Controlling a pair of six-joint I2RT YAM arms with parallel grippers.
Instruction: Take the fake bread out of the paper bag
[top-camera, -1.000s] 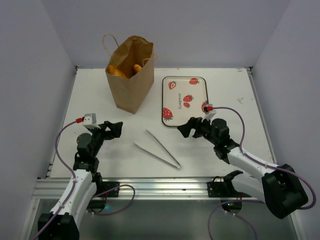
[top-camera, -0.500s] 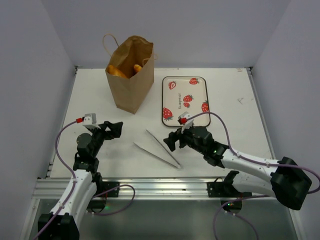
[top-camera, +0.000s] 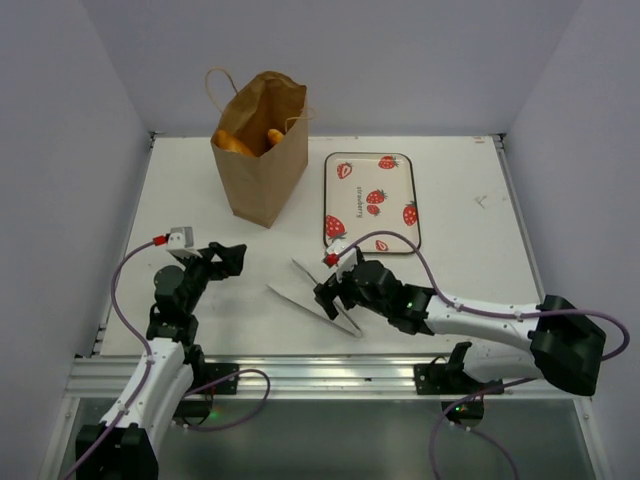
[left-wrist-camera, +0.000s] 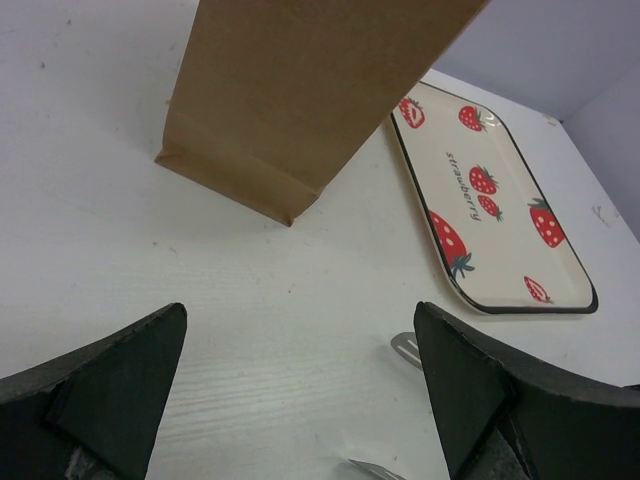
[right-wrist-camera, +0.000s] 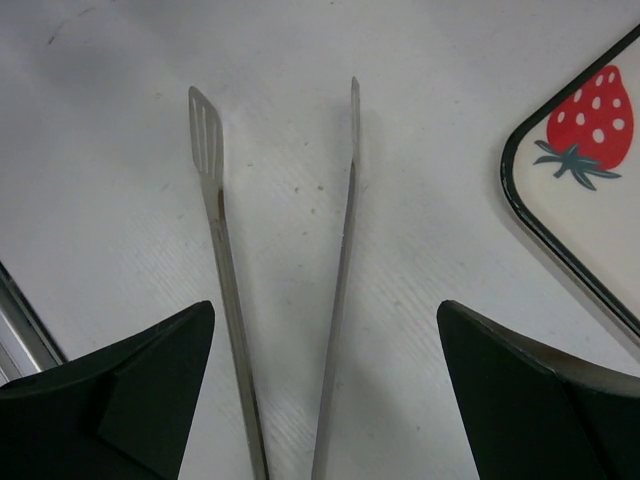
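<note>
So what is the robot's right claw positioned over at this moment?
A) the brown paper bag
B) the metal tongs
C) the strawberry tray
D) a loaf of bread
B: the right wrist view looks straight down on the metal tongs, both their arms lying between the fingers of the open right gripper, with only a corner of the strawberry tray at the edge.

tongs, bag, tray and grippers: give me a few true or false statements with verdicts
1. The bread is inside the paper bag. True.
2. The tongs lie on the tray. False: they lie on the table, nearer the arms than the tray.
3. The right gripper is open over the tongs. True.
4. The left gripper grips the bag. False: it is open and apart from it.
5. The bag lies on its side. False: it stands upright.
</note>
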